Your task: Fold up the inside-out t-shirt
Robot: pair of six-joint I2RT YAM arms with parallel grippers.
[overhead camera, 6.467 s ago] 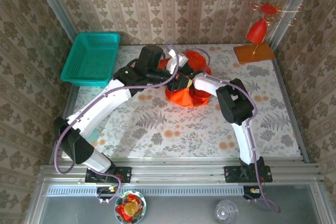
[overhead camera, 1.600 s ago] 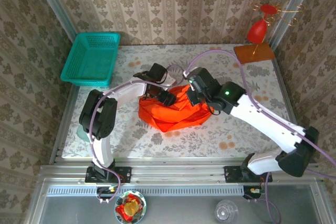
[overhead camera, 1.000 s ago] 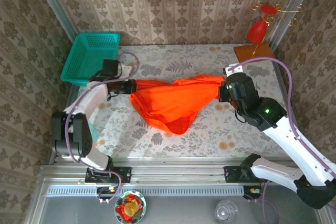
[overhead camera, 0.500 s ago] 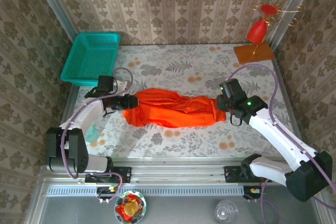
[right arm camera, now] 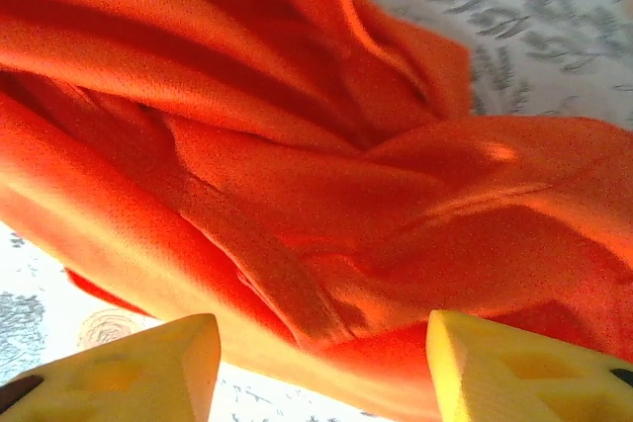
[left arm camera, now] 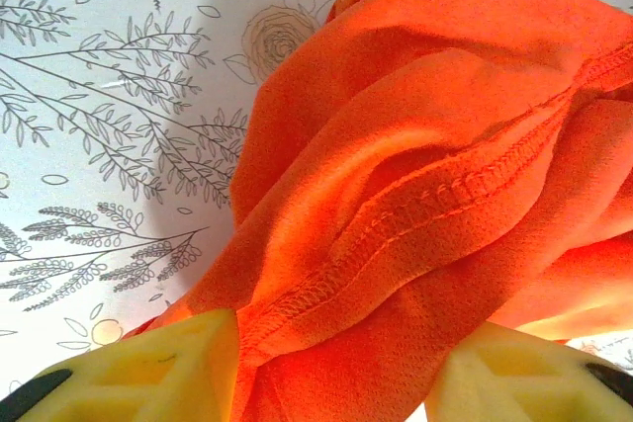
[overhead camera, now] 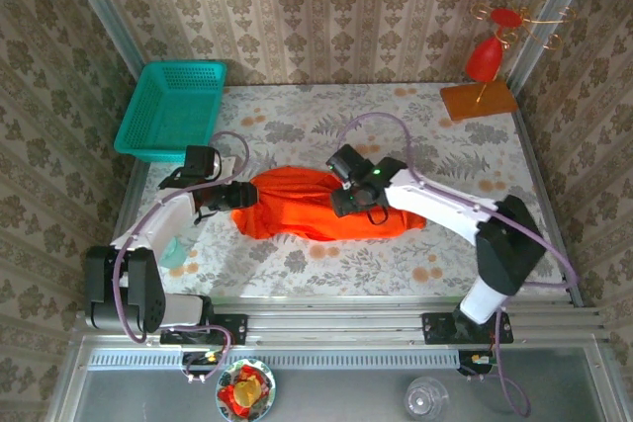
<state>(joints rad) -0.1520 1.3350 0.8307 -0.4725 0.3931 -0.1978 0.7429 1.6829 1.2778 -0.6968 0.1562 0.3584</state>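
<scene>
Since half a second ago the right gripper (overhead camera: 343, 201) has swung from the right end of the inside-out t-shirt (overhead camera: 297, 211) to its middle, and its fingers (right arm camera: 129, 363) are spread over the cloth. The left gripper (overhead camera: 229, 197) sits at the left end, yellow fingers (left arm camera: 148, 363) apart, with a stitched hem (left arm camera: 425, 207) bunched between them and their tips in view at the bottom of the frame. The shirt lies mid-table (overhead camera: 326, 121) as a rumpled band running left to right. Collar and sleeves cannot be made out.

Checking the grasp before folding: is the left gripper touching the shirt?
Touching. In the left wrist view the shirt bunches between the fingers of the left gripper, its hem lying against one finger.
</scene>
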